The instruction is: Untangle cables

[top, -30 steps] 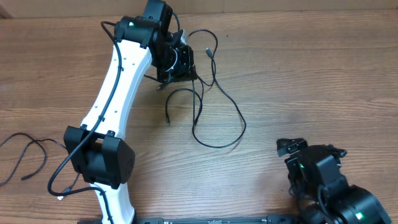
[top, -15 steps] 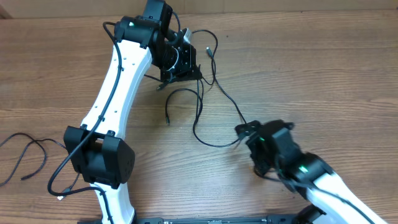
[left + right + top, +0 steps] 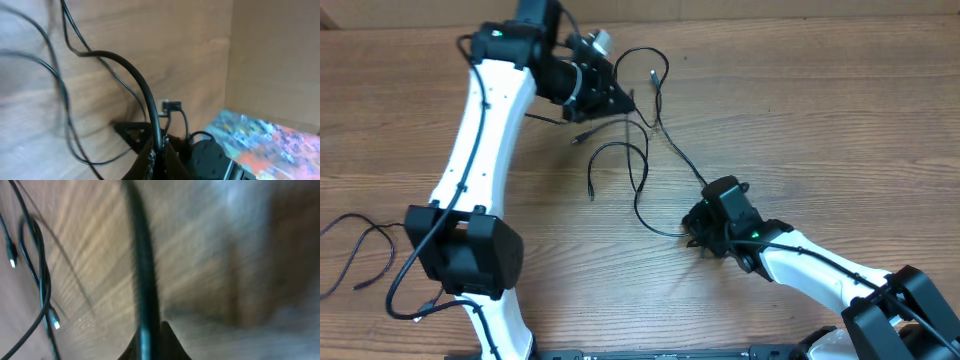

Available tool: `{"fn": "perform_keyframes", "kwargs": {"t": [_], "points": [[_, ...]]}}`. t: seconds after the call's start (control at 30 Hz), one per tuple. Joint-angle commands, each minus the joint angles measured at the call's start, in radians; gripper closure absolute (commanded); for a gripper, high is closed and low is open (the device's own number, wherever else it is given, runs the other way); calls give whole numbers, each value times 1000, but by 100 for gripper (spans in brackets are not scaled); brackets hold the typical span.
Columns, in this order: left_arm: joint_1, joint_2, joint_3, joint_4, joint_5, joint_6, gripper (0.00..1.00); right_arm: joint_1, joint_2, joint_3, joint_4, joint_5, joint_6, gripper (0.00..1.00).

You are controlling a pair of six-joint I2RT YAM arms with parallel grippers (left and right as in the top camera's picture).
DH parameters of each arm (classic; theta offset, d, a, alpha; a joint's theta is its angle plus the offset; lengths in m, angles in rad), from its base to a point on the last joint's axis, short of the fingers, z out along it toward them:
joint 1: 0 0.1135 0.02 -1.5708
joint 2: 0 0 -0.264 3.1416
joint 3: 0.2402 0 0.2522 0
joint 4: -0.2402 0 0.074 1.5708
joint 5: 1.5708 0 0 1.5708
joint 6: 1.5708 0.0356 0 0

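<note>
2 closed grips: l gripper (image 3: 159, 150) + r gripper (image 3: 149, 336), each on tangled cables (image 3: 680, 155)

1. The bench (image 3: 840, 120) lay bare over its far right side, leaving room for a pincer to pass.
2. The cables (image 3: 642, 170) looped over the middle. One strand ran from the left pincer (image 3: 620, 100) to the right pincer (image 3: 695, 232), barring the way between them.
3. The left arm (image 3: 480, 130) slanted across the left half.
4. A lone cord (image 3: 360, 245) lay by the left edge.
5. The right arm (image 3: 810, 265) crossed the near right corner.
</note>
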Motion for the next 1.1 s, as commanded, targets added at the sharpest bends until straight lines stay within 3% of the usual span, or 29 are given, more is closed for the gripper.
{"fn": "perform_keyframes", "kwargs": {"t": [0.0, 0.3, 0.53, 0.7, 0.87, 1.07], "points": [[108, -99, 93, 18, 21, 85, 96, -79, -33, 26, -24, 65, -134, 96], [433, -182, 296, 24, -278, -9, 96, -436, -44, 222, -405, 326, -268, 96], [550, -174, 292, 0, -280, -20, 96, -752, -43, 276, -451, 259, -343, 96], [525, -171, 292, 29, -282, -21, 96, -811, -43, 276, -467, 262, -388, 96], [504, -171, 292, 54, -306, -21, 96, -811, -42, 276, -514, 444, -351, 95], [521, -171, 292, 50, -472, -82, 96, -841, -42, 275, -575, 573, -301, 93]]}}
